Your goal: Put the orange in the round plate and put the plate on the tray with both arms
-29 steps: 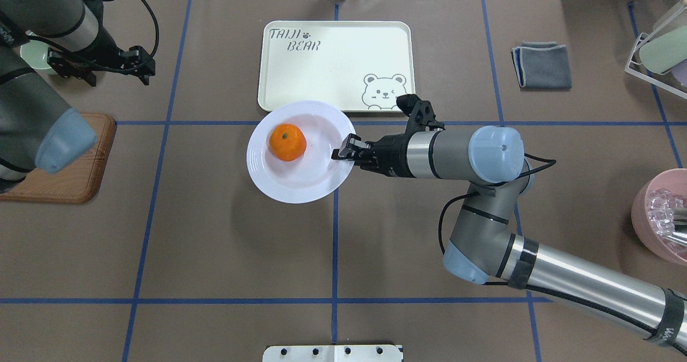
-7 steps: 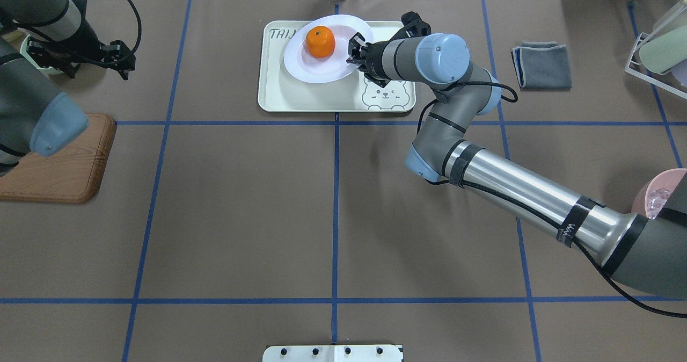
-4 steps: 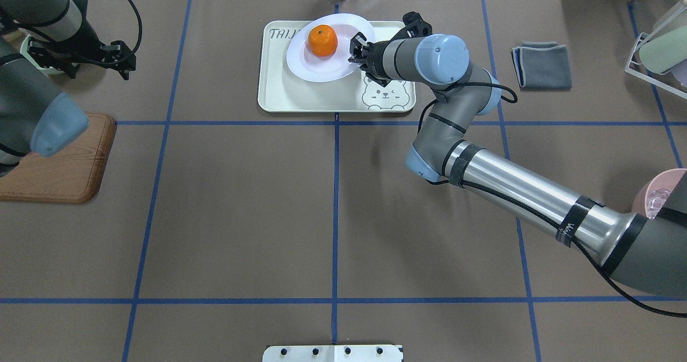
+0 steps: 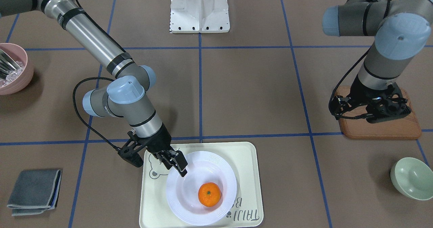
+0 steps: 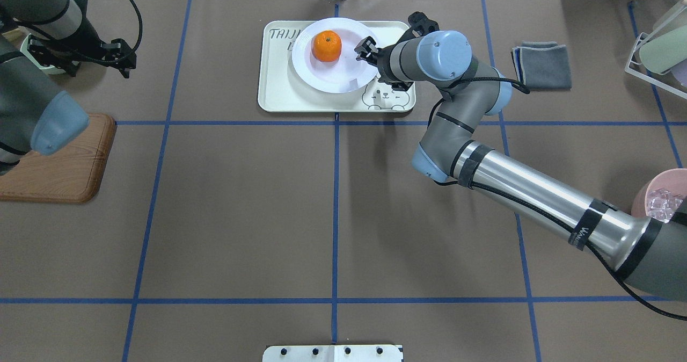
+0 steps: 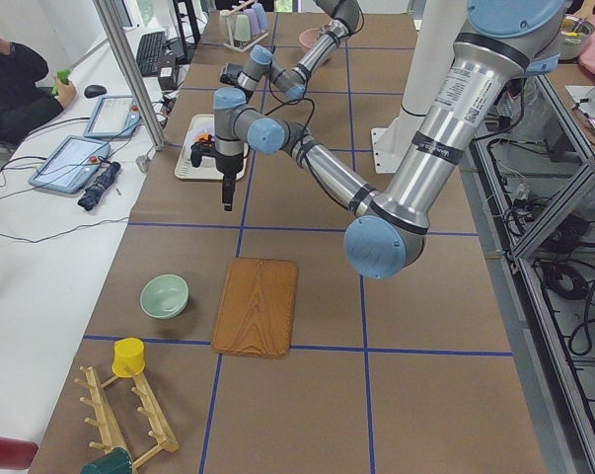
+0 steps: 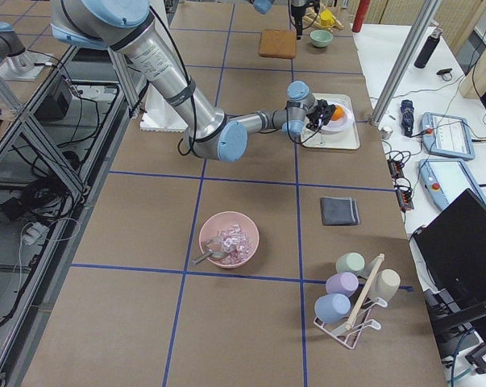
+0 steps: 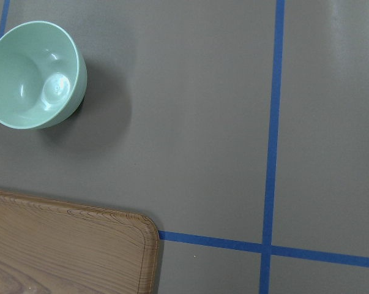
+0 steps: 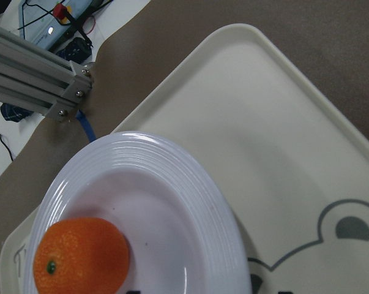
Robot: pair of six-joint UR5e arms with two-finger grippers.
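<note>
The orange [image 5: 327, 46] lies inside the white round plate [image 5: 343, 74], which rests flat on the cream tray [image 5: 279, 88] at the far middle of the table. My right gripper [image 5: 365, 50] reaches in from the right and sits at the plate's right rim, opening to let go of it. The front view shows its fingertips over the rim of the plate [image 4: 186, 187], beside the orange [image 4: 209, 194], on the tray [image 4: 247, 160]. The right wrist view shows the plate [image 9: 172, 202], orange [image 9: 80, 257] and tray [image 9: 282, 153]. My left gripper [image 4: 372, 114] hangs open and empty over the wooden board [image 4: 379, 128], far from the tray.
A pale green bowl [image 4: 411, 182] stands on the table beyond the board on my left. A folded grey cloth [image 5: 542, 64] lies right of the tray. A pink bowl [image 5: 660, 195] with clear pieces and a cup rack [image 5: 660, 45] sit at the right edge.
The right gripper carried the plate with the orange from the table onto the tray. In the last second the plate went from tilted to flat and shifted slightly right. The left arm stayed put.
</note>
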